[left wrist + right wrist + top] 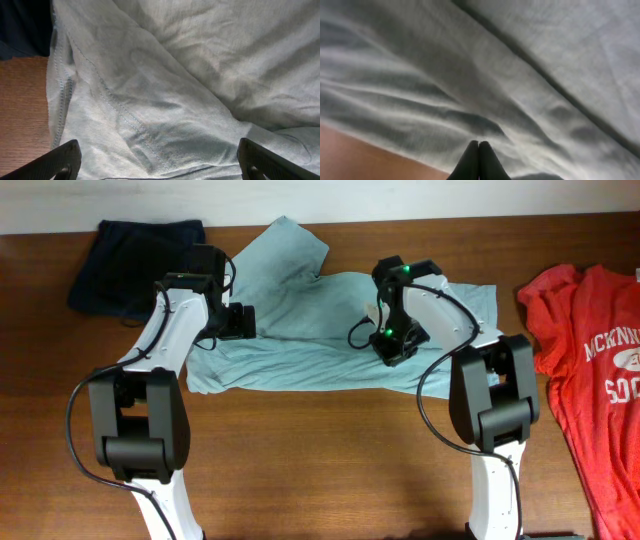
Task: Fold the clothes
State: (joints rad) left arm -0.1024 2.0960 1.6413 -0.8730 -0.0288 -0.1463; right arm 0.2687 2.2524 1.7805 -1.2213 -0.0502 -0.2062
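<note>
The red T-shirt [590, 360] is running off the overhead view's right edge, cutting its white lettering [612, 370] short. The right arm [440, 310] is covering part of the grey-teal T-shirt [300, 330], which is blurring in the right wrist view. The bottom edge is clipping the left tool [159, 162].

Even soft light; blurry right-wrist view.
</note>
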